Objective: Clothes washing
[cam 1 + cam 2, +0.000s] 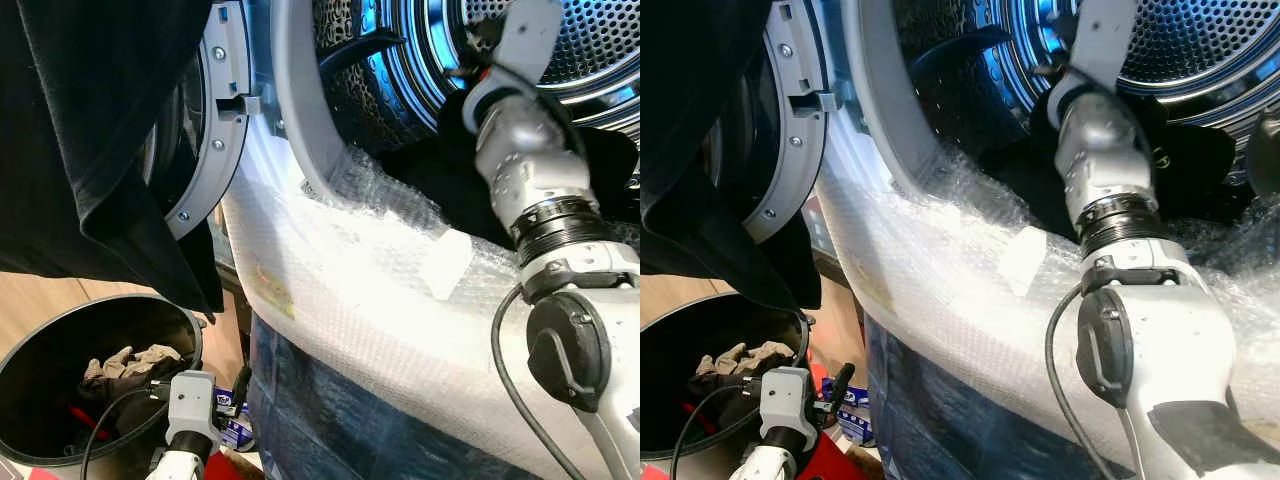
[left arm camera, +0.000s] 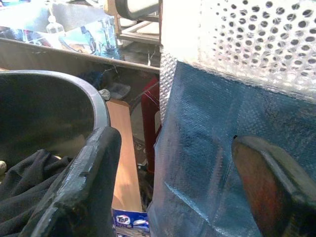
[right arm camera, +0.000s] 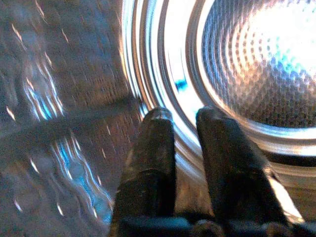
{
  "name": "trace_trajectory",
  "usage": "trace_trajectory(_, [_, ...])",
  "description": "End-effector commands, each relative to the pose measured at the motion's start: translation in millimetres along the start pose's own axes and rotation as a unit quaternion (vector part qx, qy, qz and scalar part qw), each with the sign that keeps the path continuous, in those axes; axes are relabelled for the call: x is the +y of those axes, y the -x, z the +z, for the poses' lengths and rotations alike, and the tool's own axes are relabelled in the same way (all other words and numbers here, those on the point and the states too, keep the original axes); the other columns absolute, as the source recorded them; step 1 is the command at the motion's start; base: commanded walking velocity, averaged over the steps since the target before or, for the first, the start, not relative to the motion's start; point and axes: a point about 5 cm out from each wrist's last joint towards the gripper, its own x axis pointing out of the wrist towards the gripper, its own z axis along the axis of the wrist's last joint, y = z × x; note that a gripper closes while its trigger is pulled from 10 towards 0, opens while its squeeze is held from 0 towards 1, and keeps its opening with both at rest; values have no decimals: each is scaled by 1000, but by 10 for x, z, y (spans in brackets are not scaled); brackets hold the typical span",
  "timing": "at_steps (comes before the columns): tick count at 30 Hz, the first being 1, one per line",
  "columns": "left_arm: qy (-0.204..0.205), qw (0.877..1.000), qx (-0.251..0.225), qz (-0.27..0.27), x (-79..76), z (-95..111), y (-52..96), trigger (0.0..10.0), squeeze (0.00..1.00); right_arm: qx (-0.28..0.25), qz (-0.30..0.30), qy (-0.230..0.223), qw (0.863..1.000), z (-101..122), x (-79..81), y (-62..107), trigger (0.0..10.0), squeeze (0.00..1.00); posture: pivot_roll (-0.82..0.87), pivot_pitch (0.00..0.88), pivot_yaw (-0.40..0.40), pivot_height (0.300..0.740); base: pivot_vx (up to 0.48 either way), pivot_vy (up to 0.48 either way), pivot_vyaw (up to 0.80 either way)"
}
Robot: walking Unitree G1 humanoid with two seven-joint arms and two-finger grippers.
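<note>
Two black fingers of my right gripper (image 3: 185, 123) lie nearly together inside the washer drum (image 1: 590, 45), clenched on nothing that I can see; only a thin slit parts them, and no cloth shows between the tips. I judge this posture suits a reach deep into the drum, past the door opening, toward the perforated back wall (image 3: 256, 64). Behind the wrist, a dark garment (image 1: 440, 170) lies on the drum floor just inside the mouth, which I take to be laundry already loaded. Bubble wrap (image 1: 380, 290) is draped over the lower lip of the opening and down the front of the machine, probably to cushion my arm where it leans across the rim. The round washer door (image 1: 215, 120) is swung wide to my left, and a large black cloth (image 1: 90, 140) hangs in front of it. Lower left, my left gripper (image 2: 173, 182) hovers released, fingers well apart and holding nothing, beside the dark laundry bin (image 1: 60, 330). More clothes (image 1: 125, 362), one pale and some dark, wait in that bin. I judge the load is only partly transferred.
</note>
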Motion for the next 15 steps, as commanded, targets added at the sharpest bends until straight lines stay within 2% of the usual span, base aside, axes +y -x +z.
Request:
trace_trajectory(1, [10,997,76,14,17,-288,152,10000,0,-21,6,-5,1000,182,-1,39,10000,1000,-74,0,-77,740,0,0,0])
trace_trajectory(3, [11,997,74,23,45,-282,144,10000,0,-40,3,-8,999,308,-26,108,10000,1000,-76,0,-80,740,0,0,0])
trace_trajectory(5, [12,997,76,24,47,-291,147,10000,0,-44,2,-7,999,334,-37,142,10000,1000,-76,0,-83,740,0,0,0])
trace_trajectory(11, [15,997,78,19,-15,-305,140,10000,0,-29,-4,1,1000,300,-132,288,10000,1000,-73,0,-96,740,0,0,0])
trace_trajectory(15, [18,996,77,28,-7,-308,151,10000,0,-50,16,-8,999,319,-156,420,10000,1000,-63,0,-95,740,0,0,0])
